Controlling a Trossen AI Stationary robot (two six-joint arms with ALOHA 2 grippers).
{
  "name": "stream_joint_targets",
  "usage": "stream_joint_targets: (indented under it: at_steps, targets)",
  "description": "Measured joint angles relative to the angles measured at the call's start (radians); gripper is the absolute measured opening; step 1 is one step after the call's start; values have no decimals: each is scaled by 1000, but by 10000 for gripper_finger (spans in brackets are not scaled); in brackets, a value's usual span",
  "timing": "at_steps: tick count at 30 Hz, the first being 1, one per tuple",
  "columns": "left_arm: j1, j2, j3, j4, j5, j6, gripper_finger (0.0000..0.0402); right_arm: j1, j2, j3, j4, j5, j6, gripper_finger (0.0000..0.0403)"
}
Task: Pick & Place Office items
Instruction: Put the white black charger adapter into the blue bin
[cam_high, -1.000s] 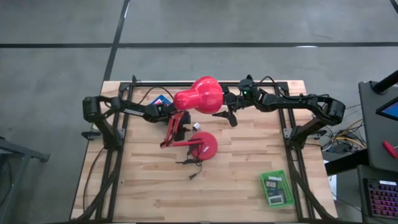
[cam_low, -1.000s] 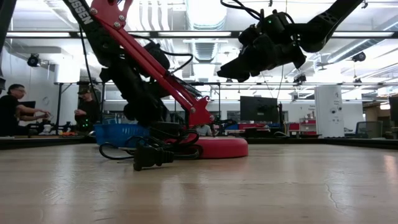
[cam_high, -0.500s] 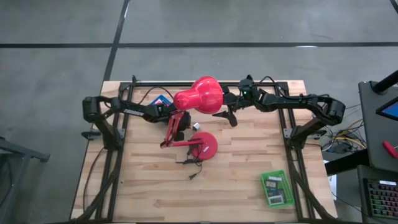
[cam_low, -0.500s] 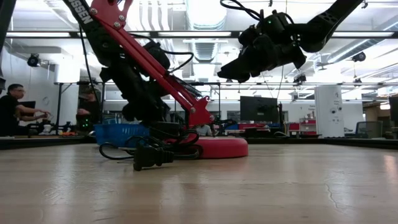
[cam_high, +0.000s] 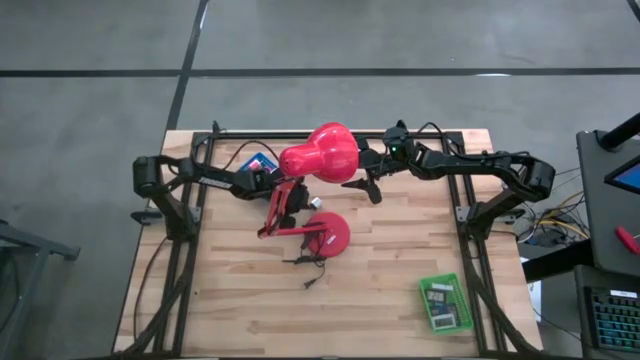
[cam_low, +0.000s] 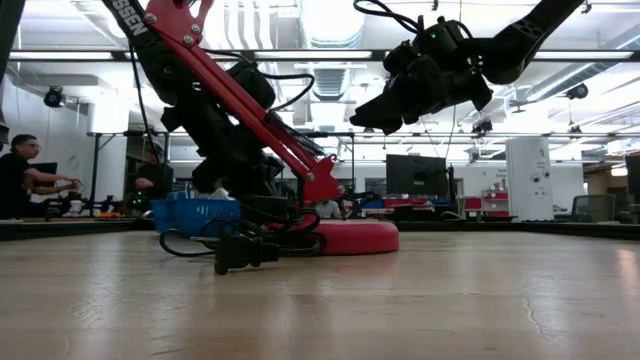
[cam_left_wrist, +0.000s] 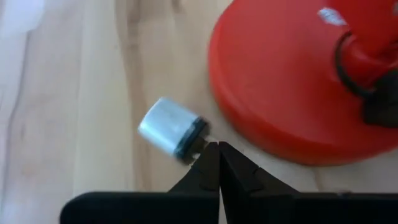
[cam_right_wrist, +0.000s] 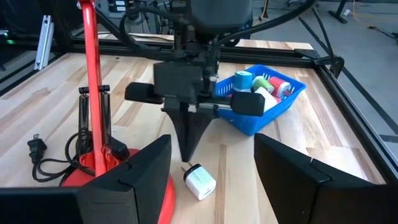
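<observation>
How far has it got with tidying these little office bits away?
Done: small items lie in the blue tray and the green tray. In hand: the left tool is shut, tips at the dark end of a white block beside the red lamp base; whether it has hold is unclear. Left: moving that block to a tray. The right tool hangs open above.

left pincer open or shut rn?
Shut. In the left wrist view the left pincer's fingertips meet at a point with no gap, touching the prong end of the small white plug adapter beside the red lamp base.
</observation>
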Motion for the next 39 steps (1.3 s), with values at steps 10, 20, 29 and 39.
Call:
stream_joint_targets:
  at_steps: [10,20,29,39]
  targets:
    - [8,26,2,53,37,22,0,0,0,0,0,0,0,224]
    - [45,127,68,58,-81,-17,0,5,0,0,0,0,0,224]
    - [128,105,84,139,-225,-39,0,5,0,0,0,0,4,224]
    - [116,45,80,137,-215,-40,0,4,79,0,-110,67,-46,224]
